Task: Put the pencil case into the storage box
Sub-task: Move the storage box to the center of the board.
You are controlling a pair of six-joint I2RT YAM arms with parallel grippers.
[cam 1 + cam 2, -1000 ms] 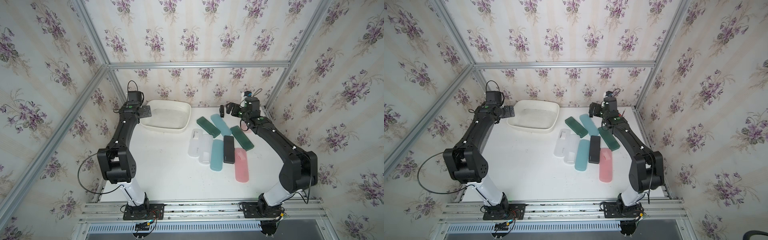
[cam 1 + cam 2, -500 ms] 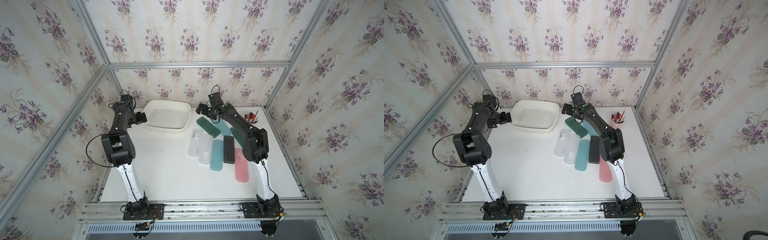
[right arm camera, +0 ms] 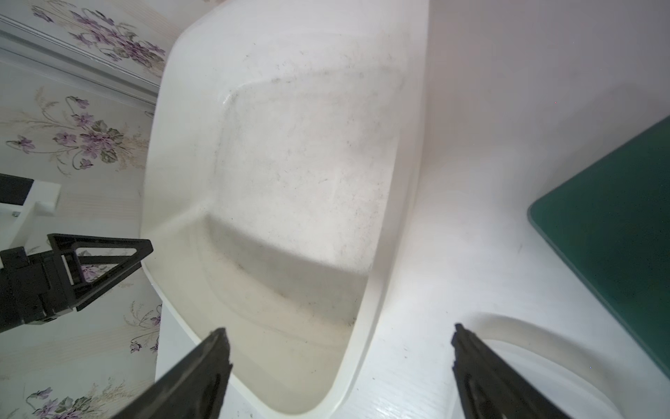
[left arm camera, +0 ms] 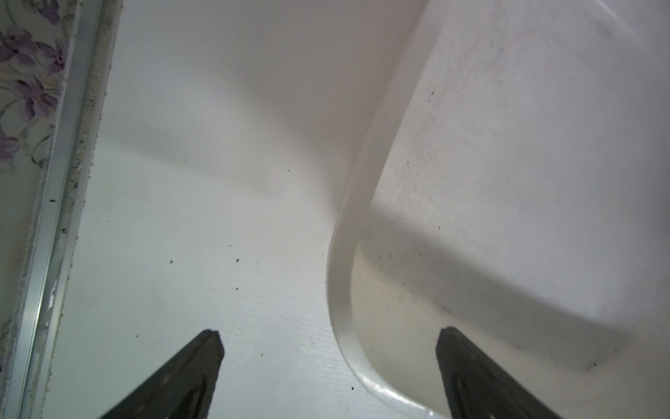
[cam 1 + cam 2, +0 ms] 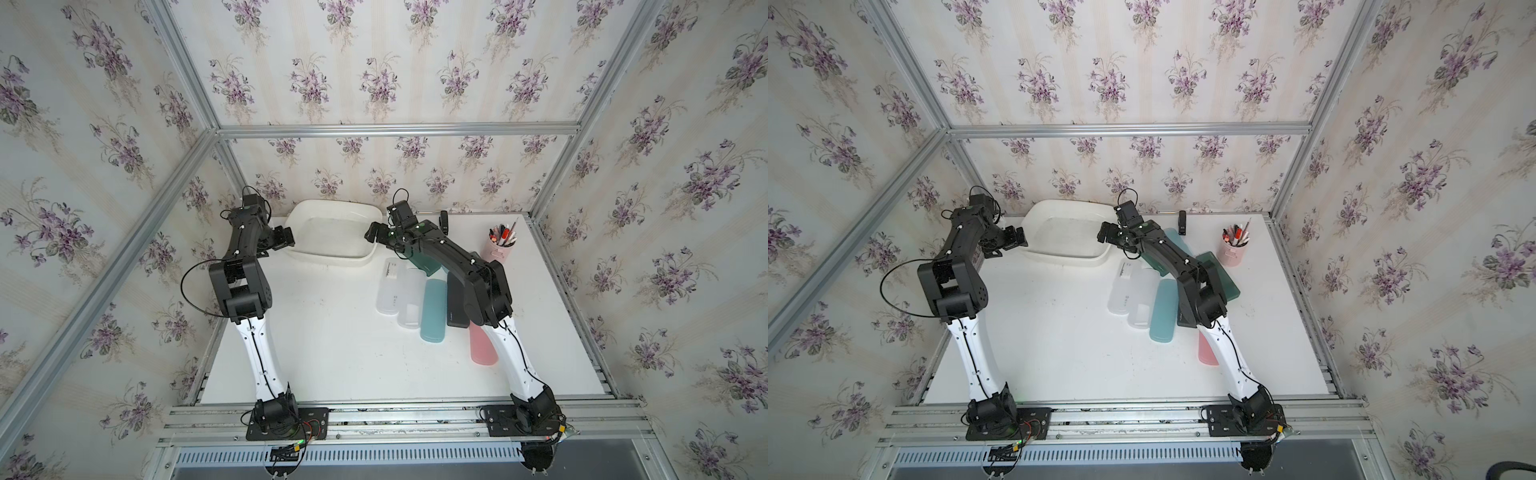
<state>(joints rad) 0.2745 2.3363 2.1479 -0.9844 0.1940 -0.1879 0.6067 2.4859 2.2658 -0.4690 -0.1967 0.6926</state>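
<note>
**Nearest case lies lower right of the right hand; nothing is held**

The storage box [image 5: 332,261] sits in the upper middle of both top views, with no case in it. Both hands are at the box, not at the cases. The left hand [image 5: 285,240] is at the box's left end with its jaws apart. Its wrist view shows the rim [image 4: 348,254] running between the two fingers [image 4: 203,359], touched by neither. The right hand [image 5: 373,232] hangs at the box's right end, its jaws also wide apart and empty. How high it is above the rim is hard to judge.

The pencil cases lie clustered on the surface [image 5: 332,353], right of centre in the frame and all to the lower right of the box. The dark green case [image 5: 424,266] is nearest, just beside the right hand and partly hidden under that arm. Its long axis slants from upper left to lower right. Below it the clear cases [image 5: 392,291], teal case [image 5: 432,309], black case [image 5: 456,303] and pink case [image 5: 482,350] lie side by side, with their long axes running roughly up and down the frame.

The right arm is plainly the nearer one, since the left has the whole box between it and the cases. The coming move probably calls for both hands to take the box by its ends.
</note>
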